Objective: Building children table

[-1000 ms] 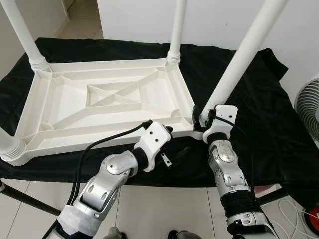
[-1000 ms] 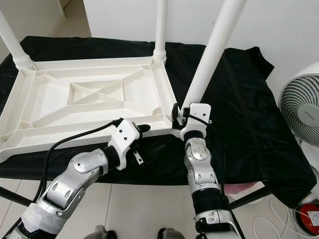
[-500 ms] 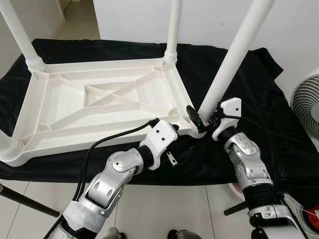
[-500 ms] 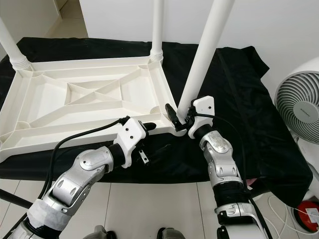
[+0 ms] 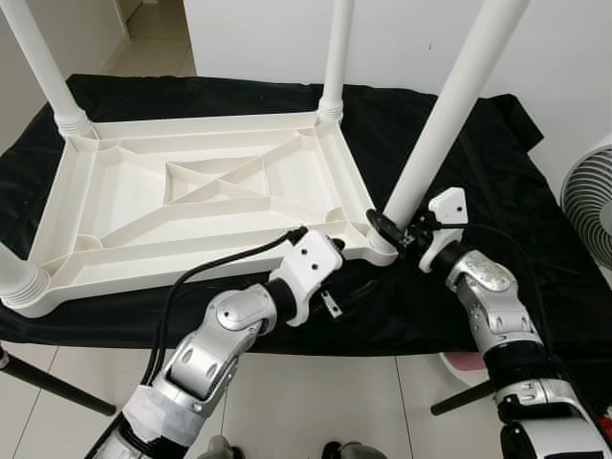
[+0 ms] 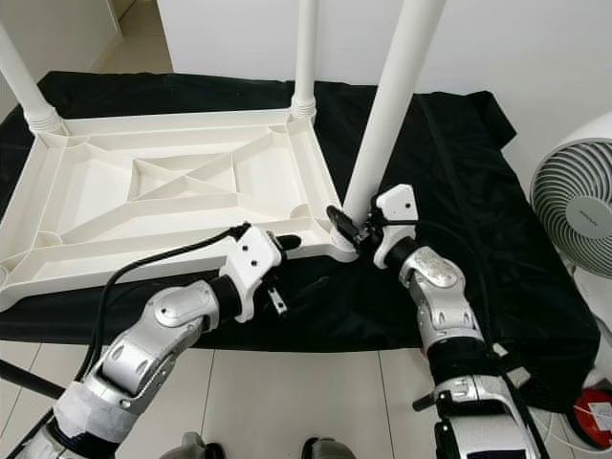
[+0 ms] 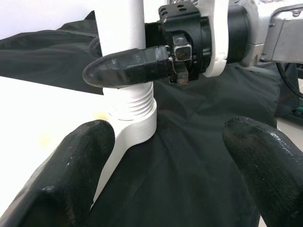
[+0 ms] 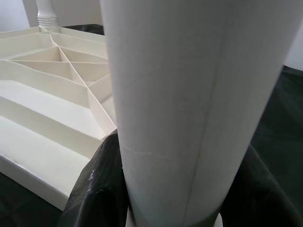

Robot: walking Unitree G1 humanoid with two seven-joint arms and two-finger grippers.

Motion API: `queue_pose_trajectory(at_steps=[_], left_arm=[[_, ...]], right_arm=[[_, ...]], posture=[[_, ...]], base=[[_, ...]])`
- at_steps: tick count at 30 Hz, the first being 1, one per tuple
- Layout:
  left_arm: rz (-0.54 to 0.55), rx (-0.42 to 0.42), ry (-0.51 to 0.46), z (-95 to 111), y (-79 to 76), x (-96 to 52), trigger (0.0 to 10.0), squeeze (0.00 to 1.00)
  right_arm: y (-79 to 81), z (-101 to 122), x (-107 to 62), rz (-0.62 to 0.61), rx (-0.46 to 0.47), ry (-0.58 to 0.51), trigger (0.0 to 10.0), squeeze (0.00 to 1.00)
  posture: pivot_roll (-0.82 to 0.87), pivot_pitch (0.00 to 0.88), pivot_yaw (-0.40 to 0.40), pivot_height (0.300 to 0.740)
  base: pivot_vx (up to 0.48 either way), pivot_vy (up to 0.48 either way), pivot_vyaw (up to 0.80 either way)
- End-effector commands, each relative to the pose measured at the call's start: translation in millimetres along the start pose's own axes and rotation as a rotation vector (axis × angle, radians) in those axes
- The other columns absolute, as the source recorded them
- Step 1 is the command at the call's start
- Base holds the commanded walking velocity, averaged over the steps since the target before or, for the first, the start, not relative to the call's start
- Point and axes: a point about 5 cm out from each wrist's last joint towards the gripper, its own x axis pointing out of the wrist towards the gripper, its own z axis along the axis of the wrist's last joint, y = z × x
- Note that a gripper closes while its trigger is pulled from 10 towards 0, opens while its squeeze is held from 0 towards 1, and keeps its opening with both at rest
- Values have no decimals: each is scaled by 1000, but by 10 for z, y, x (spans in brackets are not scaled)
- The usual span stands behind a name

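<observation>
Overturned, the white plastic children's table lies underside-up on a black cloth, its ribbed frame showing and legs pointing up at its corners. Right gripper is clamped around the base of the near-right table leg, one black finger on each side, just above the threaded collar where the leg meets the corner socket. Left gripper hovers just near of that same corner, fingers spread wide and holding nothing; a white fan stands at far right.
</observation>
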Motion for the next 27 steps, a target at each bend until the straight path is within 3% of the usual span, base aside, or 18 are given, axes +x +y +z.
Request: queue_pose_trajectory(at_steps=[1, 9, 10, 11, 23, 27], left_arm=[[-43, 11, 10, -16, -40, 30, 10000, 0], [-46, 14, 8, -5, -25, 27, 10000, 0], [-47, 14, 8, -4, -21, 25, 10000, 0], [-48, 15, 7, -2, -17, 25, 10000, 0], [-60, 14, 4, 2, -40, 31, 10000, 0], [-64, 13, 3, 1, -56, 34, 10000, 0]], right_arm=[[0, -129, -46, 2, 37, 53, 0, 0], [-30, -193, -40, -25, 115, 81, 0, 0], [-24, -229, -40, -31, 133, 107, 4118, 0], [-18, -256, -40, -37, 155, 122, 10000, 0], [-14, -332, -1, -67, 185, 193, 10000, 0], [-14, -336, 42, -158, 165, 213, 10000, 0]], posture=[[-91, 95, 11, 740], [-91, 92, 14, 740], [-91, 91, 15, 740], [-92, 91, 15, 740], [-96, 91, 16, 740], [-95, 86, 9, 740]], base=[[0, 0, 0], [0, 0, 0], [0, 0, 0], [0, 0, 0], [0, 0, 0], [0, 0, 0]])
